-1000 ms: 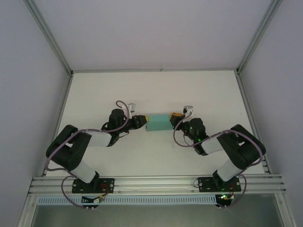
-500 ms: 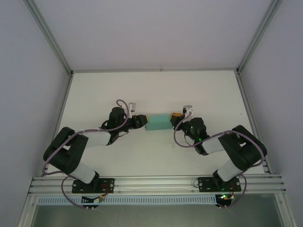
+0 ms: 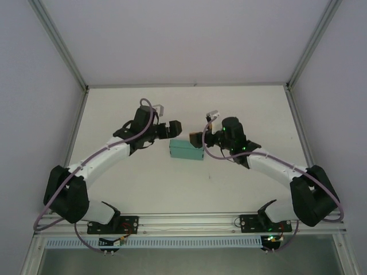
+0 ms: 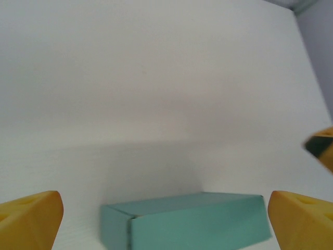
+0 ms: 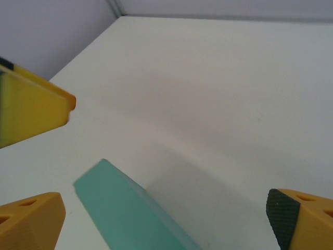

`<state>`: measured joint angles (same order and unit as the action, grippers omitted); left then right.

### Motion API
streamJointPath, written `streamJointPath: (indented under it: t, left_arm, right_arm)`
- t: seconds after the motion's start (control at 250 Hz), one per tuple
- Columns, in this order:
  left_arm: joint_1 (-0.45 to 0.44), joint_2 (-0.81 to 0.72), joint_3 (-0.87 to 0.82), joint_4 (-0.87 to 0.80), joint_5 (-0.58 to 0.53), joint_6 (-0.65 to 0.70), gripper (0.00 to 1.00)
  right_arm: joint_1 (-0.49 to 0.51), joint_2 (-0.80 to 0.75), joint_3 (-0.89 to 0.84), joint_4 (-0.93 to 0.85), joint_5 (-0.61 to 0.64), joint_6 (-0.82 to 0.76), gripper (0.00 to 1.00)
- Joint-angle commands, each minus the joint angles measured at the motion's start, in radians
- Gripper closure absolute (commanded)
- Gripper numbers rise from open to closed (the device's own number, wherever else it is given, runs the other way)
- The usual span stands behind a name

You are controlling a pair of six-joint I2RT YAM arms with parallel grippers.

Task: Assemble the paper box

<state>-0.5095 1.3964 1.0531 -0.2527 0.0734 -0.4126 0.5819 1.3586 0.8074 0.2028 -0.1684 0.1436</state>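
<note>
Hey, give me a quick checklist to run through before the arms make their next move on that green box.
1. Open left gripper: ok.
2. Open right gripper: ok.
3. Both grippers off the paper box: ok, it lies free on the table.
4. Box folded into a closed rectangular shape: ok on the sides that show.
5. End flaps fully tucked in: cannot tell.

1. A closed teal box (image 3: 187, 151) lies flat on the white desk (image 3: 246, 109).
2. Left pincer (image 3: 174, 129) hangs near its far-left corner.
3. Right pincer (image 3: 198, 138) hangs near its far-right corner.
</note>
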Motion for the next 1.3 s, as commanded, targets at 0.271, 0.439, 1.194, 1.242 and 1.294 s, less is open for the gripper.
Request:
streamJointPath:
  t: [0.271, 0.439, 1.194, 1.242, 1.294]
  left_arm:
    - [0.007, -0.138, -0.054, -0.264, -0.449, 0.053, 0.0]
    - [0.021, -0.193, -0.106, -0.306, -0.527, 0.011, 0.0]
    - [0.031, -0.349, -0.195, -0.398, -0.641, -0.044, 0.0]
    - [0.032, -0.361, -0.205, -0.398, -0.64, -0.048, 0.0]
    - [0.033, -0.374, -0.216, -0.393, -0.633, -0.054, 0.0]
  right_arm:
    - [0.074, 0.236, 0.477, -0.85, -0.09, -0.86, 0.0]
    - [0.113, 0.38, 0.594, -0.943, 0.023, -0.95, 0.0]
    - [0.269, 0.491, 0.507, -0.546, 0.618, -1.011, 0.49]
    - [0.28, 0.481, 0.487, -0.521, 0.646, -1.03, 0.5]
    - [0.294, 0.475, 0.469, -0.513, 0.675, -1.021, 0.48]
